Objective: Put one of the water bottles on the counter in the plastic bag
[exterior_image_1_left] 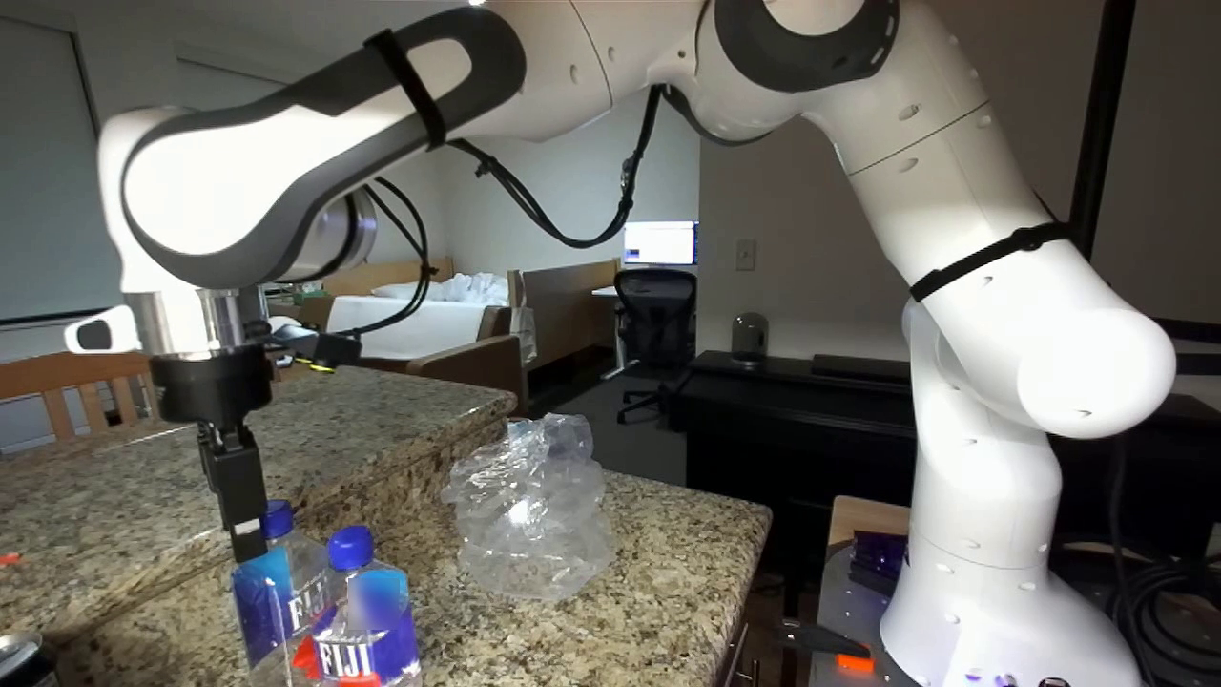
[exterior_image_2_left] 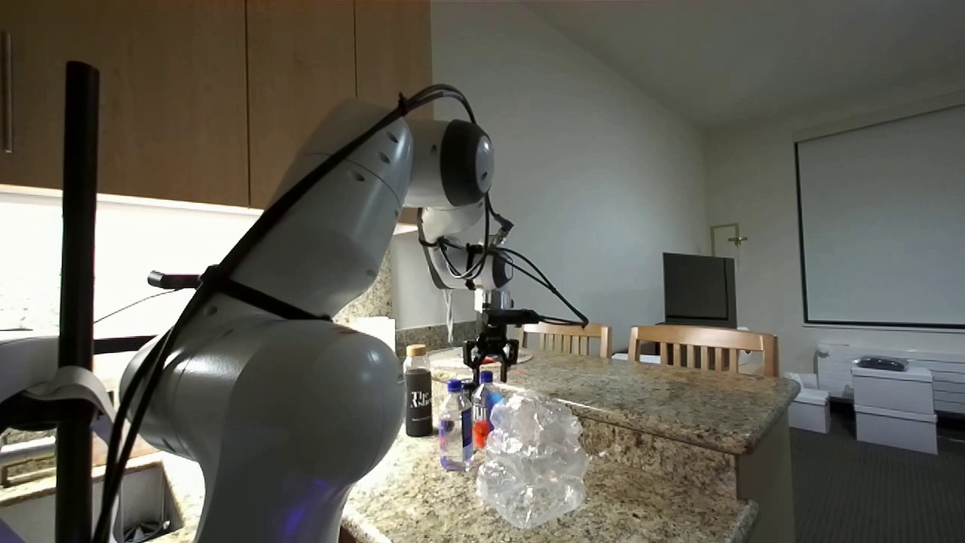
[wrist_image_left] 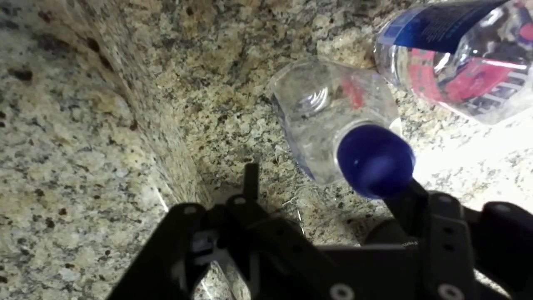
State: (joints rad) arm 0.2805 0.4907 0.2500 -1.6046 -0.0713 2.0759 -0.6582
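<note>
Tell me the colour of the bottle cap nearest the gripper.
Dark blue; the cap shows best in the wrist view.

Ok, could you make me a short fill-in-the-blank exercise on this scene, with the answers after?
The bottles bear the brand name ____.
Their caps are coloured ____.
Inside or outside the bag, both bottles stand ____.
Open or shut, the hand is ____.

Missing words: FIJI; blue; outside; open.
</note>
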